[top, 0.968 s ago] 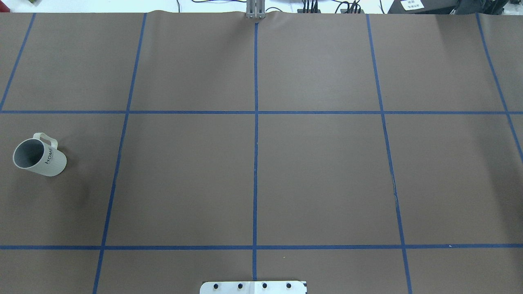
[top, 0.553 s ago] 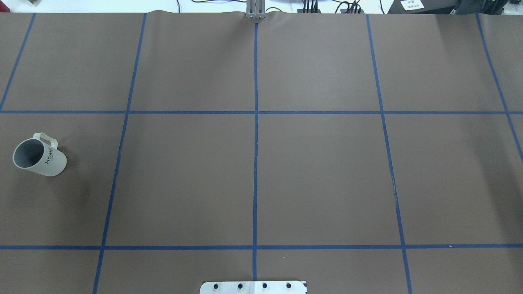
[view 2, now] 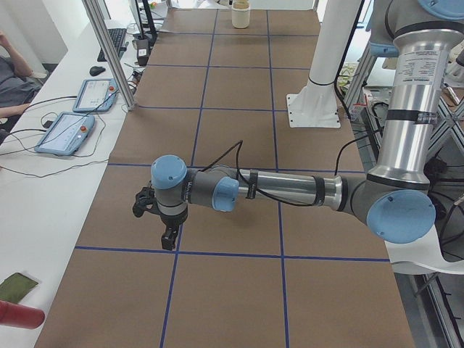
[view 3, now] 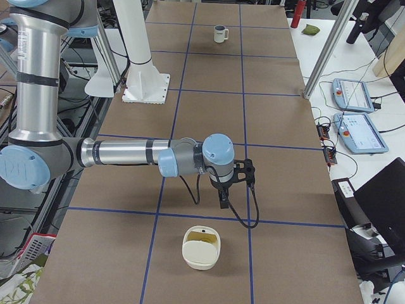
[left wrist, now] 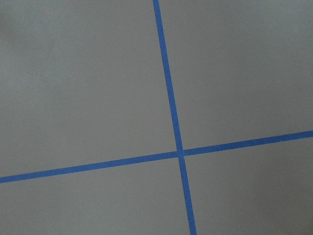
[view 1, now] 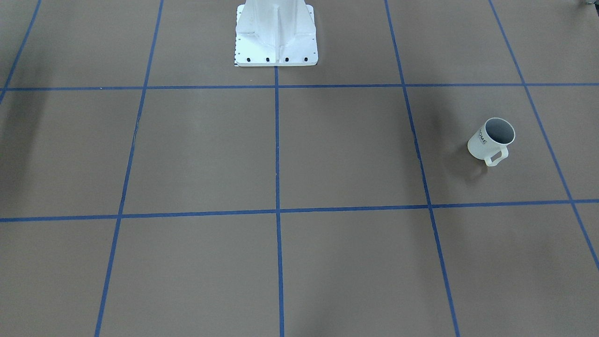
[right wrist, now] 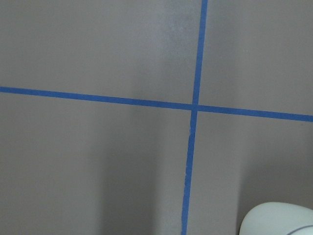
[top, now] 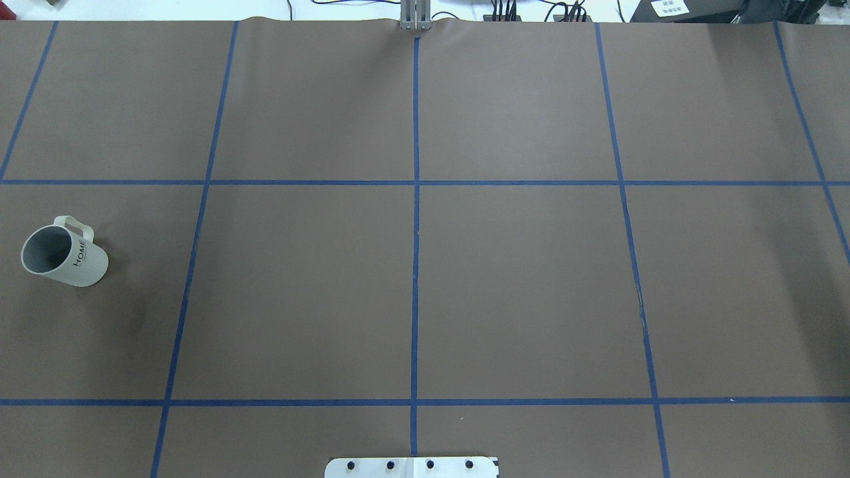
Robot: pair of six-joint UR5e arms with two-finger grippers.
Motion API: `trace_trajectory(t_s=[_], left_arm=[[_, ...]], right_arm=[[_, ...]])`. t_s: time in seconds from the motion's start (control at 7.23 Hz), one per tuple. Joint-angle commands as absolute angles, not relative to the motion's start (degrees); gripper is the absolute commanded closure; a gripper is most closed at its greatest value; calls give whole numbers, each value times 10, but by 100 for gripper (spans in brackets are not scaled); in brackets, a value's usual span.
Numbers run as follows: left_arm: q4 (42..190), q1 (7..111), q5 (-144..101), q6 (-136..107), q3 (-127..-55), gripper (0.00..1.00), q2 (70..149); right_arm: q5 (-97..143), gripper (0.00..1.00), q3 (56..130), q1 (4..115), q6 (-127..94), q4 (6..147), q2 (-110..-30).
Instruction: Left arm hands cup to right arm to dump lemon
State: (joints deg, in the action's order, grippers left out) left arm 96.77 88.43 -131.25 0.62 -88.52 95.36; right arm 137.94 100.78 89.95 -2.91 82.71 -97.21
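The cup [top: 64, 251] stands upright on the brown table [top: 518, 292] at the robot's far left, in the middle row of the blue tape grid [top: 415, 265]. Its handle [top: 76, 226] points away from the robot, nothing touches it, and its grey inside shows.

From the right end, a cream bowl [view 3: 202, 248] sits nearest, holding something yellow that I cannot make out. Just past it the right gripper [view 3: 223, 201] hangs over the table, pointing down; how wide it is open cannot be told. Beyond it rises the white post [view 3: 140, 69], with the cup farthest of all.

From the left end, the left gripper [view 2: 167, 241] hangs nearest, pointing down, and its opening is just as unreadable.
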Motion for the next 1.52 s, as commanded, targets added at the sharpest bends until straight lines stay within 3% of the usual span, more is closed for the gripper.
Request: trace_trajectory(t_s=[0.0,1.11,1.38], left_arm=[[967,884,-1312,6,-885,0,954],[965,889,-1317,4,-903,0,935],[965,889,-1317,4,-903,0,933]], right_arm=[[1379,0,1008,899,-29,827,-972],[1379,0,1002,896,-29,830,-965],[1379,0,969,895,-29,829,-942]])
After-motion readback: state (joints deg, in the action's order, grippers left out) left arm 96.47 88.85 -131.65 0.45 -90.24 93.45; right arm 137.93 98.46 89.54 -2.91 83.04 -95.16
